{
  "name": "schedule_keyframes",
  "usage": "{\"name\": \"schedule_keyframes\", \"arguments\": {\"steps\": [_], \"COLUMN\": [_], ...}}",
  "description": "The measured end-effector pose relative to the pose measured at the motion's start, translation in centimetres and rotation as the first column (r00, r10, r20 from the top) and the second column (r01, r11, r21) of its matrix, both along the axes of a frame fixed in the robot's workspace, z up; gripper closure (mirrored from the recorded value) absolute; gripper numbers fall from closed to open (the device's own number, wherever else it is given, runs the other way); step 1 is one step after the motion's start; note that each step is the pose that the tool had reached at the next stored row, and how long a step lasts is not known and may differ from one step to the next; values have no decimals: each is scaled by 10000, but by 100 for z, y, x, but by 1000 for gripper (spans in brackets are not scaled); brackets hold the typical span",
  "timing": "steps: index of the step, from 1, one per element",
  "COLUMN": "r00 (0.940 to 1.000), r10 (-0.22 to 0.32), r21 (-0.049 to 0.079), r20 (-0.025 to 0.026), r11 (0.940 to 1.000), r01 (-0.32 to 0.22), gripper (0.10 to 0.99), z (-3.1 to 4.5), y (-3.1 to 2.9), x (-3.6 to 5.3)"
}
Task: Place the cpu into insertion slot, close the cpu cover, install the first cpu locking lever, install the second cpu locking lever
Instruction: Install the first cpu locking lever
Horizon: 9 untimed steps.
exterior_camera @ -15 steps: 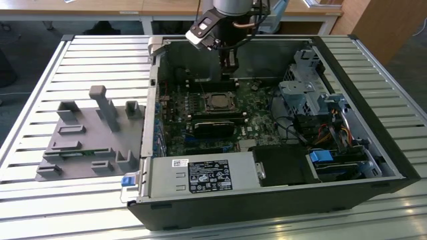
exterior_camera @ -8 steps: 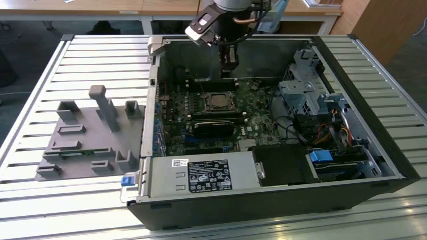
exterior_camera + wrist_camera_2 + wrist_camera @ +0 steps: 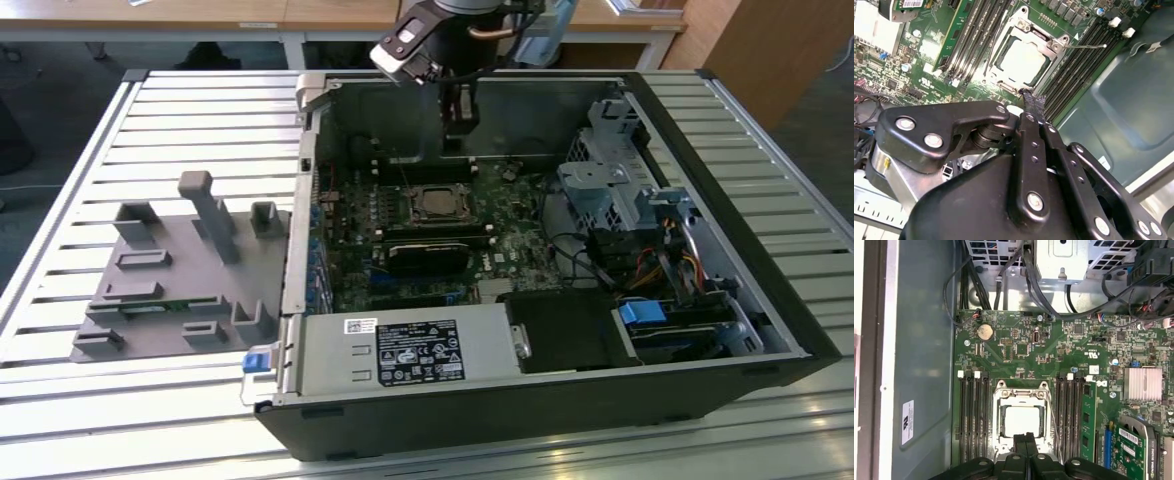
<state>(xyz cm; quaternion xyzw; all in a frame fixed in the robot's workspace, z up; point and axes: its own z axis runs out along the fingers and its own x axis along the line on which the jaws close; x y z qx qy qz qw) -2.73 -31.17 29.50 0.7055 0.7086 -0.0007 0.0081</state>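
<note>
Jaws shut on nothing, tips poised well above the insertion slot [image 3: 438, 203], where the cpu [image 3: 1024, 421] lies under the lowered cpu cover [image 3: 1020, 394]. Danger now: that thin locking lever [image 3: 1086, 46] stands loose, and an off-centre push could slip off and gouge the motherboard [image 3: 1019, 340].

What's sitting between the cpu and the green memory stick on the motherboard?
In the first wrist view, the cpu cover side rail, then empty black memory slots, lie between the cpu and the green memory stick.
</note>
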Motion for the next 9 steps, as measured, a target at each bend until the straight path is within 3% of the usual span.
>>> {"name": "schedule_keyframes", "arguments": {"steps": [9], "r00": [10000], "r10": [0], "r21": [1], "r20": [0], "r11": [10000], "r01": [0], "gripper": [965], "z": [107], "y": [0], "x": [0]}}
